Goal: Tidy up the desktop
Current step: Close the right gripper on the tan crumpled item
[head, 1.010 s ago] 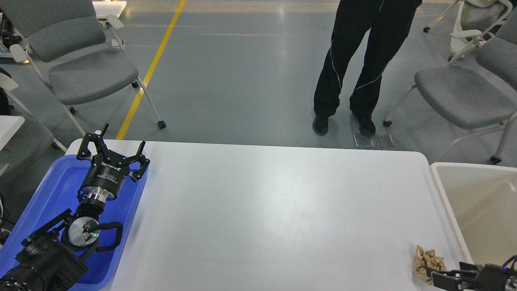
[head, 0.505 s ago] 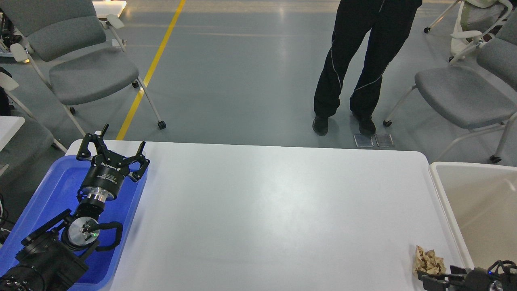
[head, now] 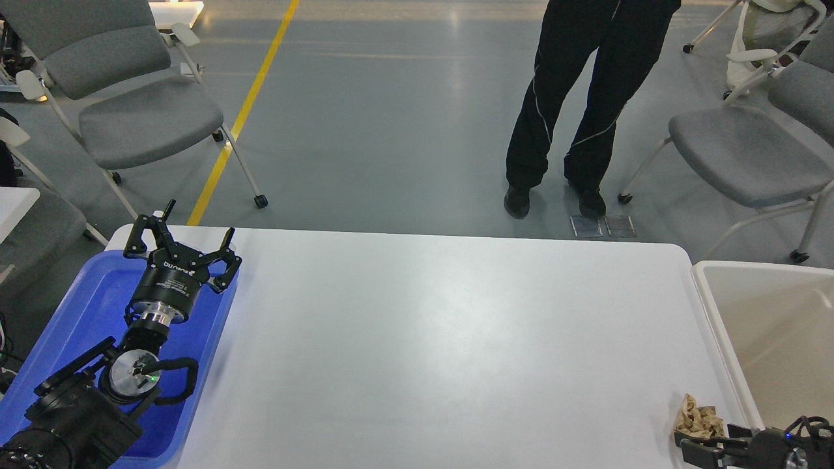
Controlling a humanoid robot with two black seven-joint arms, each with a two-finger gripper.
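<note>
The white desktop (head: 443, 339) fills the middle of the head view. A crumpled brown paper wad (head: 698, 419) lies at its front right corner, close to the beige tub. My right gripper (head: 700, 448) comes in low at the bottom right edge and sits right against the wad's near side. Its dark fingers are partly cut off, but they are open; I cannot tell whether they hold the wad. My left gripper (head: 189, 228) hovers over the blue tray's far right corner, open and empty.
A blue tray (head: 91, 299) stands at the table's left edge under my left arm. A beige-white tub (head: 769, 326) stands off the right edge. A person (head: 573, 104) stands beyond the far edge. Grey chairs (head: 130, 98) stand left and right.
The paper wad has shifted slightly to the right, towards the tub, and my right gripper has come down and slightly left to it. The left arm has not moved.
</note>
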